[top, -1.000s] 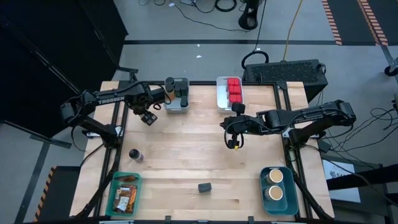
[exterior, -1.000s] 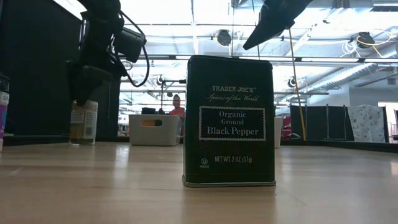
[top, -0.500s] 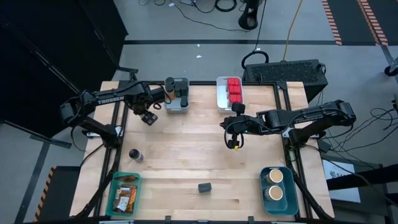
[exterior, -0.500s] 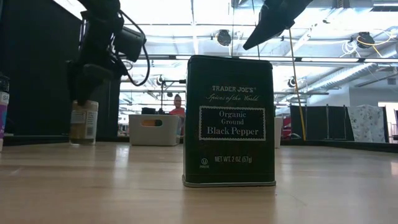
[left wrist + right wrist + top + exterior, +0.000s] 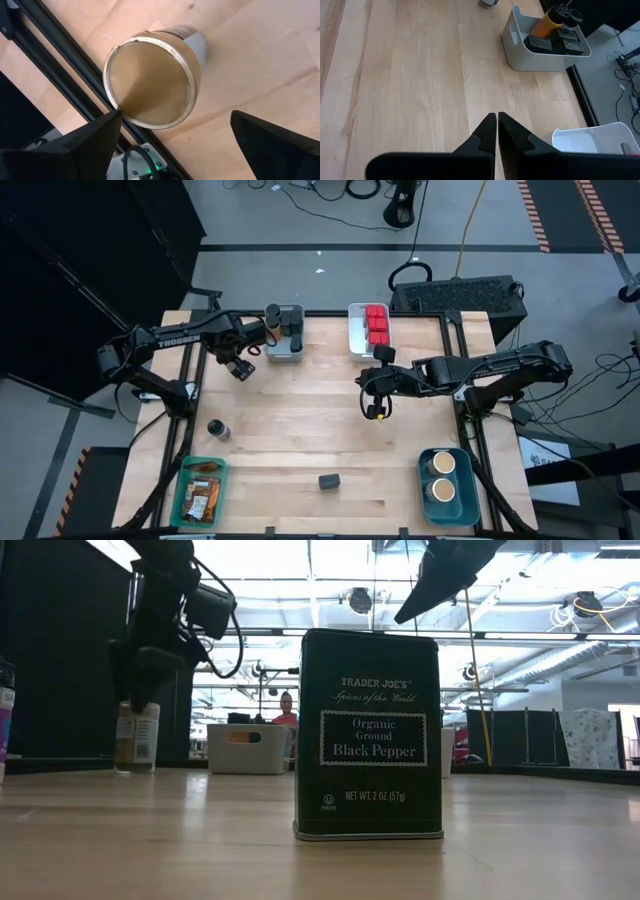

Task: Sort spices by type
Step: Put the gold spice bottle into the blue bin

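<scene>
The tan-topped jar (image 5: 152, 77) stands upright on the wooden worktop (image 5: 300, 420) at its far left edge, beside the grey bin (image 5: 284, 345). The left gripper (image 5: 170, 137) hangs directly above it, fingers (image 5: 75, 145) released and spread wider than the round metal-rimmed lid, touching nothing. Step in hand, by judgement: approach to pick this jar. The next move calls for a straight descent, then closing on the smooth cylindrical body. Two similar jars sit in the blue bin (image 5: 421, 480) at the near right. A black pepper tin (image 5: 368, 735), boxy, with printed label, stands near the front edge. A dark jar (image 5: 217, 429) stands apart at the left. The right gripper (image 5: 496, 125) hovers mid-worktop, fingers clenched and empty
</scene>
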